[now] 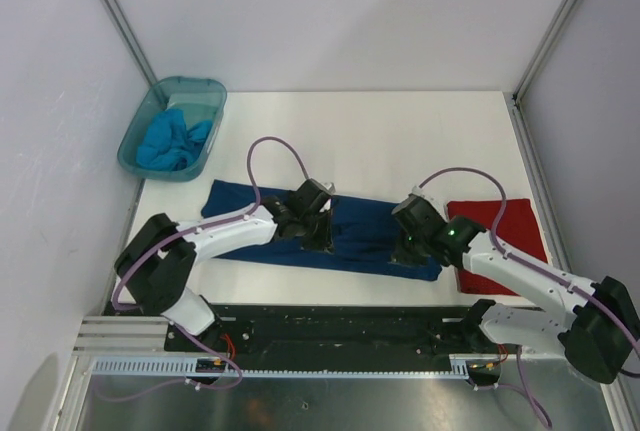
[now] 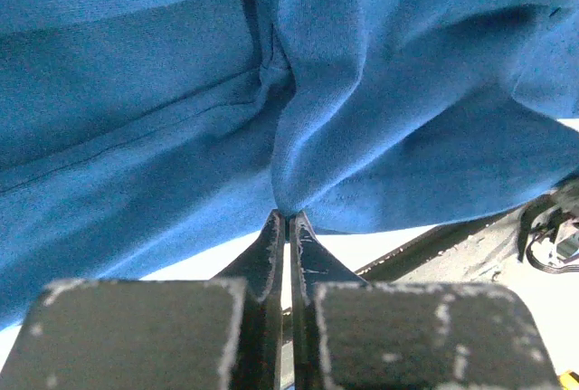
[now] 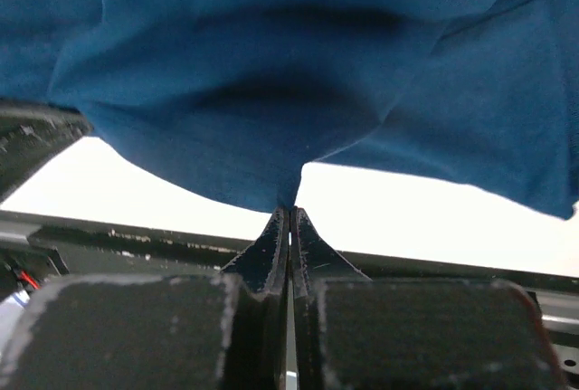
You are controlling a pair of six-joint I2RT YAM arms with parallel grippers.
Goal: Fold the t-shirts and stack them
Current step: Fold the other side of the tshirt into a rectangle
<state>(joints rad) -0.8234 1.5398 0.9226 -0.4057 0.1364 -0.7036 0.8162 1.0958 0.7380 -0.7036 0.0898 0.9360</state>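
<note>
White bench [image 1: 400, 131] — navy t-shirt [image 1: 360, 236] spread across its near half. Left pincer [image 2: 288, 218] and right pincer [image 3: 289, 211], fully closed, each pinch its cloth.

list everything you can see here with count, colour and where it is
navy t-shirt: 1, dark blue, lying across the table's middle
red t-shirt: 1, red, folded flat, table's right side
turquoise t-shirt: 1, turquoise, bunched inside the tub
tub: 1, translucent teal, far left corner
table: 1, white, under the shirts
left gripper: 1, black, pinching the navy t-shirt
right gripper: 1, black, pinching the navy t-shirt
</note>
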